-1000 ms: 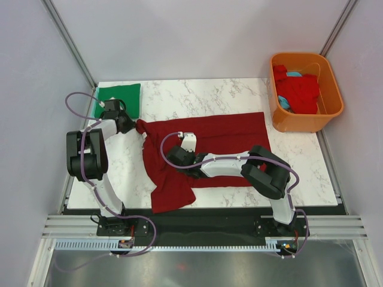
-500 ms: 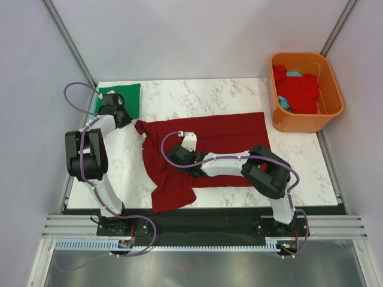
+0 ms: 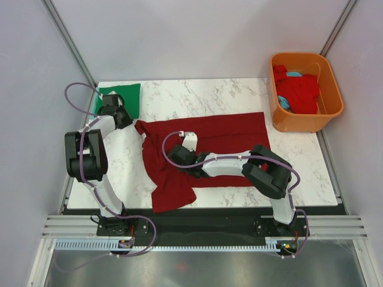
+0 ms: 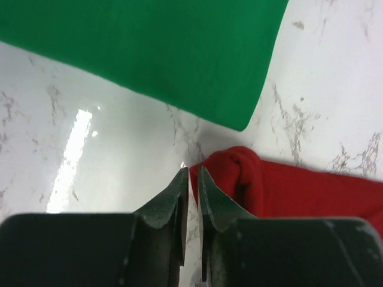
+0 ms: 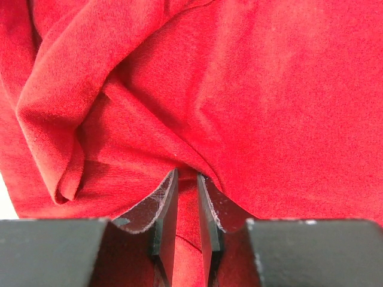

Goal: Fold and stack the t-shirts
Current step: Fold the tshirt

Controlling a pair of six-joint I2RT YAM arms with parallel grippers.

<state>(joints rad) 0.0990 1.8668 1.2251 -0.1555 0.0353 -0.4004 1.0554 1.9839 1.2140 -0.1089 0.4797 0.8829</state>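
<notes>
Maroon t-shirt (image 3: 227, 134) lies spread on the table (image 3: 197, 98). My right gripper (image 5: 187, 176) pinches a fold of it tight. My left gripper (image 4: 190, 173) is closed on nothing, just beside the sleeve (image 4: 239, 173), near the folded green t-shirt (image 4: 149, 54). I think left should open, grab that sleeve, then both lift evenly.

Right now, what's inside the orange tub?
A crumpled bright red t-shirt fills most of the orange tub, with bits of light blue cloth showing at its far and left edges. Whatever lies beneath them is covered.
</notes>
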